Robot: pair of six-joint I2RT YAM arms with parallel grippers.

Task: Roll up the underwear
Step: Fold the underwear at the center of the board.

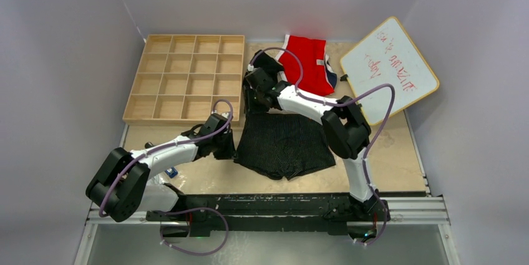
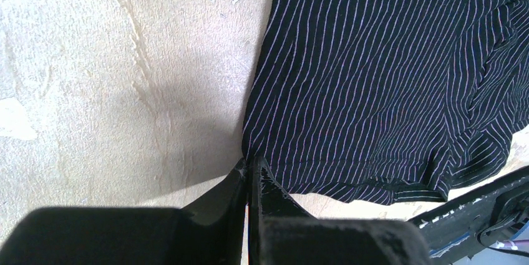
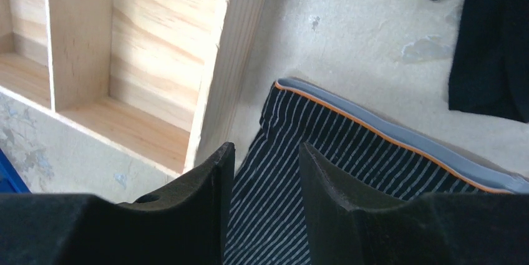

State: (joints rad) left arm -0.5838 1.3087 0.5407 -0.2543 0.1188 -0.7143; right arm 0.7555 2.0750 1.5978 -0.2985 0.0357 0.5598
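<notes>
Room: pale grey walls (image 1: 62,40) close in on the left, far and right sides of my overhead view.
Surface: the tabletop (image 1: 387,153) is beige and mottled, with scuffs and pale worn patches.
Near edge: a black rail (image 1: 281,206) carries both arm bases.
Landmark: the wooden grid tray (image 1: 174,121) lies at the far left, four compartments by four.
Tray contents: every compartment I can see shows bare wood.
Underwear (image 1: 284,146): black with fine pale stripes, spread flat on the tabletop. It lies just off the tray's near right corner.
Waistband: grey with an orange edge. Its corner lies just beside the tray's outer wall in my right wrist view.
Red briefs (image 1: 305,62): right of the tray, level with its far rows and apart from it.
Whiteboard (image 1: 390,68): further right of the tray, beyond the briefs. It is turned at an angle, has a wood frame and carries red scribbles.
Dark cloth (image 3: 486,40): black fabric past the waistband, on the side away from the tray. I cannot tell what it is.
Left gripper (image 2: 249,168): below the tray's near right corner, jaws pressed together on the left corner of the striped fabric.
Right gripper (image 3: 262,171): just off the tray's near right corner, jaws partway apart. They stand over the fabric by the waistband, with stripes showing in the gap.
</notes>
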